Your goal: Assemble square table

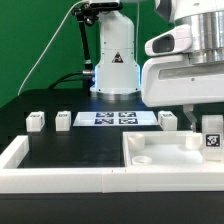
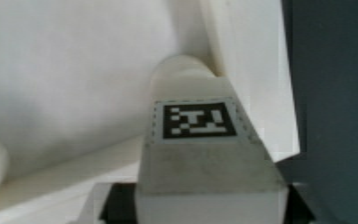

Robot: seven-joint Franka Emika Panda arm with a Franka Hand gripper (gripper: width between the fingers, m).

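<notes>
Our hand (image 2: 197, 198) pinches the short white plastic tagged leg (image 2: 197, 120) across its sides. We judge it light, rigid and rather slick, best gripped squarely on its flat faces.

Exterior view low, facing arm (image 1: 113, 60), wrist view close, sharing tagged leg (image 2: 202, 150)

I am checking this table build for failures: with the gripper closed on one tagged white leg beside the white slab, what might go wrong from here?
1. The gripper holds the short white tagged leg near one end only; it may tilt or slip under pressure.
2. That leg stands in the white square plastic slab's corner hole; missing the thread could jam it.
3. A loose white leg lies close behind; the arm might knock it.
</notes>
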